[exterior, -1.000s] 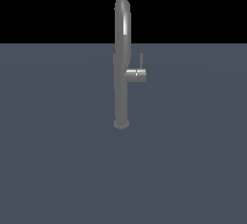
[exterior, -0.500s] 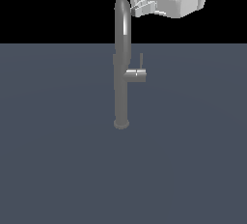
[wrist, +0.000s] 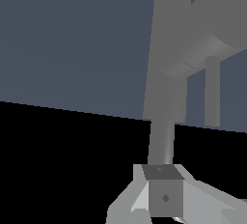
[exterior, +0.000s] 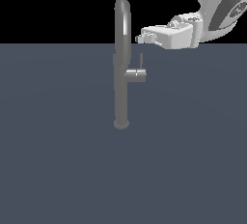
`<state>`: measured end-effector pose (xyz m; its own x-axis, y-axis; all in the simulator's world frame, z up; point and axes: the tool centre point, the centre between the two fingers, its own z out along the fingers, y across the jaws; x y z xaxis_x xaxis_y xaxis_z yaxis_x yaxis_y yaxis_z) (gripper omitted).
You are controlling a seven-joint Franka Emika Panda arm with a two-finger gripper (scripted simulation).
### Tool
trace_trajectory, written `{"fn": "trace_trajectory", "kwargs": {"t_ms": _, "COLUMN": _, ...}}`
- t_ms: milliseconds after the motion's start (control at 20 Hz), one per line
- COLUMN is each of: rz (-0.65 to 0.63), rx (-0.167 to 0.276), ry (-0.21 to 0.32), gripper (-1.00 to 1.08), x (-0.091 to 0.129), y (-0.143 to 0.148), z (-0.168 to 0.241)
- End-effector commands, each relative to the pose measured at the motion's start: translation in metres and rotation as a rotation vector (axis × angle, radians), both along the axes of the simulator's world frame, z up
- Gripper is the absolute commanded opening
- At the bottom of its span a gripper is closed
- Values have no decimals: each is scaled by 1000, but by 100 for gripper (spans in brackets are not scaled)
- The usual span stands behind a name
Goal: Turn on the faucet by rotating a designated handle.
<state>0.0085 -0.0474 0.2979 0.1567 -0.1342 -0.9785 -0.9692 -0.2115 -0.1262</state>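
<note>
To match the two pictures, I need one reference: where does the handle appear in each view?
Exterior view: the handle is a thin rod rising from the short side stub, on the exterior view's right of the faucet, just below the gripper.
Wrist view: the handle is the thin rod beside the thick column.
Shared landmark: the faucet's upright column.

One faucet [exterior: 121,73], bearing one handle [exterior: 141,63] on a single side stub [exterior: 134,75]. One robot arm [exterior: 217,6] with one tool [exterior: 141,38].
</note>
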Motion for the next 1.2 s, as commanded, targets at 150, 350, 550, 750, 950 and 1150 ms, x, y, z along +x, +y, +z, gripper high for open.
{"fn": "trace_trajectory", "kwargs": {"t_ms": 150, "rz": -90, "rx": 84, "ry": 84, "gripper": -100, "x": 8, "y": -3, "z": -27}}
{"fn": "trace_trajectory", "kwargs": {"t_ms": 350, "rz": -133, "rx": 123, "ry": 123, "gripper": -100, "x": 11, "y": -4, "z": -41}}
{"fn": "trace_trajectory", "kwargs": {"t_ms": 550, "rz": -155, "rx": 144, "ry": 144, "gripper": -100, "x": 12, "y": -4, "z": -48}}
{"fn": "trace_trajectory", "kwargs": {"t_ms": 750, "rz": -158, "rx": 147, "ry": 147, "gripper": -100, "x": 12, "y": -3, "z": -49}}
{"fn": "trace_trajectory", "kwargs": {"t_ms": 950, "rz": -158, "rx": 147, "ry": 147, "gripper": -100, "x": 9, "y": -4, "z": -48}}
{"fn": "trace_trajectory", "kwargs": {"t_ms": 1150, "rz": -158, "rx": 147, "ry": 147, "gripper": -100, "x": -2, "y": -4, "z": -43}}
